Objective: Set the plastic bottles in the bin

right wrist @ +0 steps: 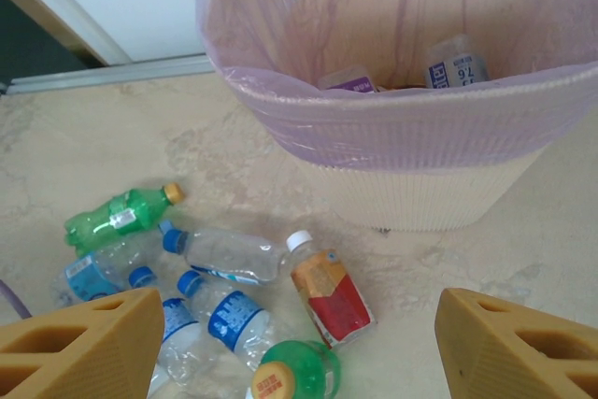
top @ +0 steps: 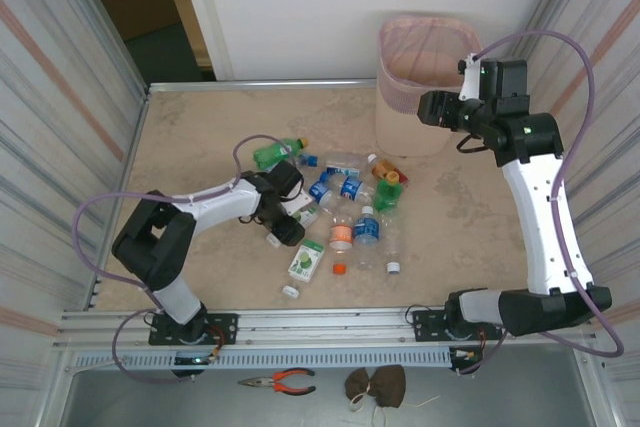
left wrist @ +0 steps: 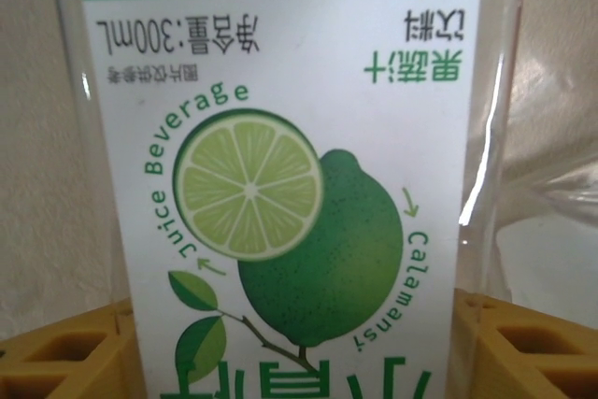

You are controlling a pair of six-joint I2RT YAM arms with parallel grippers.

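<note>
Robot test cell, laboratory-type premises. Stone-patterned table (top: 190, 137) is enclosed by ribbed side panels (top: 60, 77). An aluminium mounting rail (top: 330, 323) runs along the near edge, with pliers (top: 283, 380) below it.

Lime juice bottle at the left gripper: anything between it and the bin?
Yes. The heap of other bottles lies on the table between the lime bottle and the bin, and the right gripper hangs open before its near rim.

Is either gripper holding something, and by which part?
The right gripper is open, empty. The left gripper flanks a lime juice bottle at its label; a firm hold cannot be told.
</note>
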